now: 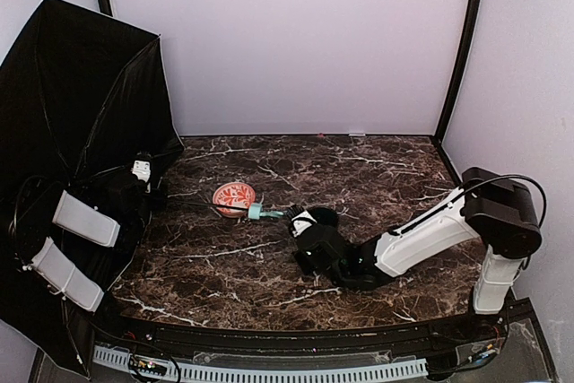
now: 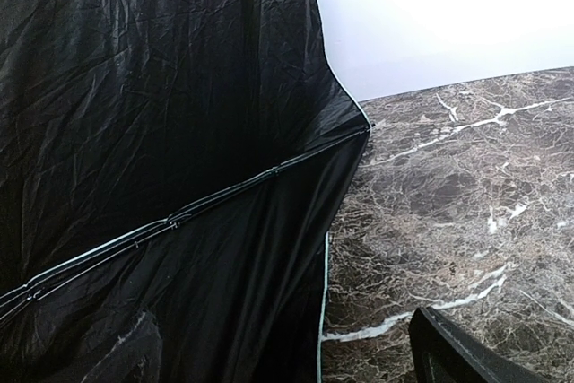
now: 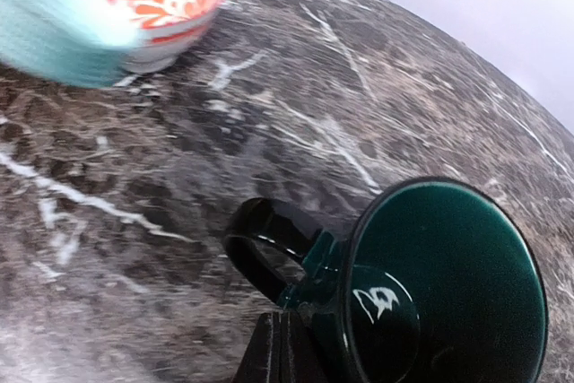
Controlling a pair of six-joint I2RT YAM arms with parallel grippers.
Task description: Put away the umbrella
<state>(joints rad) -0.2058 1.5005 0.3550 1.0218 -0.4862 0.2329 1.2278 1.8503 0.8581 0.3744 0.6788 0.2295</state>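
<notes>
- Open umbrella (image 1: 81,105) leans at the tabletop's (image 1: 377,177) left edge, its handle (image 1: 256,212) just beside the right gripper (image 1: 291,218), which is closed tight.
- Left gripper (image 1: 142,172) gapes wide beside the canopy (image 2: 161,114).

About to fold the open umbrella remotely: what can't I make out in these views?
- Right pincer: cut off by the right wrist view's bottom edge; any grip unclear.
- Umbrella handle: blurred and cropped at the right wrist view's left edge.
- Canopy: runs off the top view's left edge.
</notes>
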